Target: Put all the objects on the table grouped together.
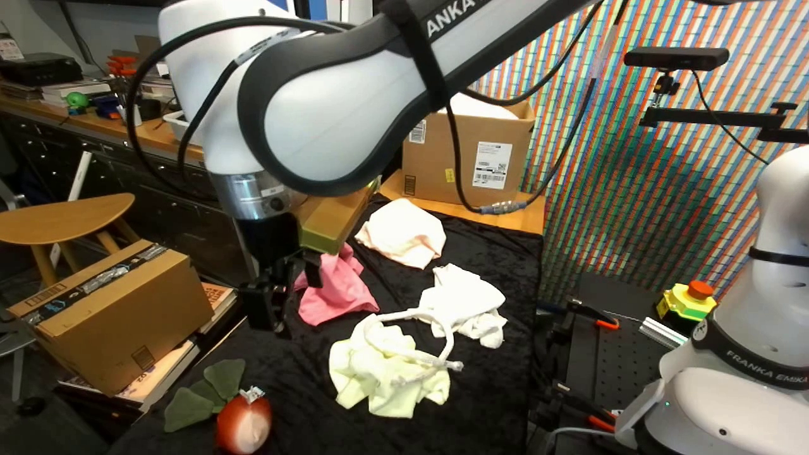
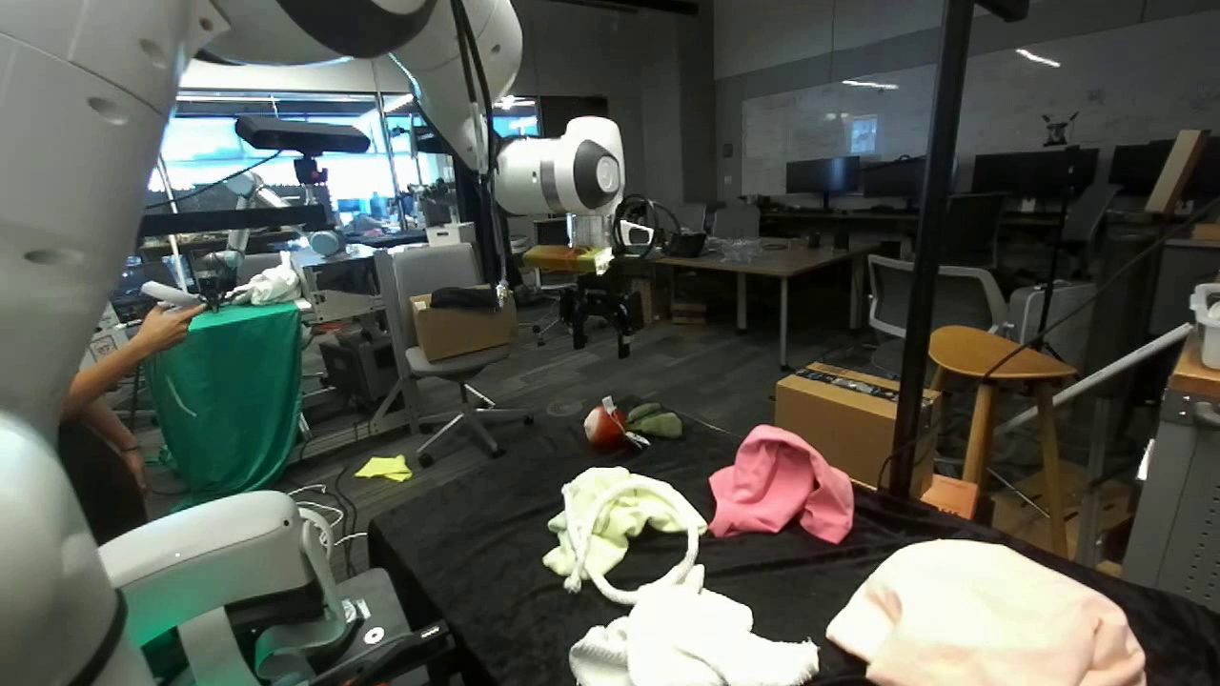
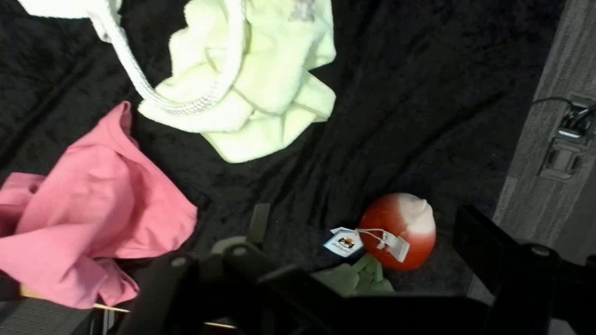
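My gripper point(image 1: 296, 304) is open and empty, pointing down above the black-covered table. Its jaws also show in an exterior view point(image 2: 601, 345). In the wrist view a red and white plush radish point(image 3: 396, 232) with green leaves point(image 3: 351, 279) lies below, between the spread fingers. A pale yellow-green cloth point(image 1: 354, 373) lies crumpled mid-table, with a white rope loop point(image 1: 447, 341) over it. The rope runs toward a white cloth point(image 1: 464, 297). A pink cloth point(image 3: 107, 204) and a pale peach cloth point(image 1: 404, 234) lie toward one end. The peach cloth is outside the wrist view.
A brown cardboard box point(image 1: 120, 316) stands beside the table near the radish, with a wooden stool point(image 1: 63, 215) behind it. Another cardboard box point(image 1: 436, 158) stands beyond the peach cloth. The base of my Franka arm point(image 1: 746, 341) and an emergency stop button point(image 1: 699, 290) are at the side.
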You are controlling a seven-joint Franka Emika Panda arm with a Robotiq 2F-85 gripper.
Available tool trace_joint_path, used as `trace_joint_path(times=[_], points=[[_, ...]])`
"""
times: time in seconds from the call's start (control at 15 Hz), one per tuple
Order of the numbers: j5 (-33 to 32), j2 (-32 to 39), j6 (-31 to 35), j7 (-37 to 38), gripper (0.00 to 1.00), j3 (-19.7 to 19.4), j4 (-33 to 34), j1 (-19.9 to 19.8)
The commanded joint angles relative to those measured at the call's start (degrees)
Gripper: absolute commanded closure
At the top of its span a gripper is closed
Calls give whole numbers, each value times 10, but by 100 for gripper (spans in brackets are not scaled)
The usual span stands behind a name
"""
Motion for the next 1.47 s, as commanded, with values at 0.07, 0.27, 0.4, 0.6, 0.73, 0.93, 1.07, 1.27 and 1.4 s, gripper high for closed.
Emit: trace_joint_path(times=[0.07,0.27,0.4,0.6,0.73,0.93,1.07,1.27,1.4], points=[[-4,95,29,40,0,-22,96,59],[-6,141,57,72,0,-39,138,90],[-6,170,76,98,0,-53,165,110],[-14,208,91,133,0,-80,200,136],[-9,228,80,149,0,-92,223,146],[-4,255,70,166,0,-109,252,157],[-4,272,63,178,0,-119,270,162],[-2,294,48,188,0,-126,292,160],[2,308,38,194,0,-128,305,157]])
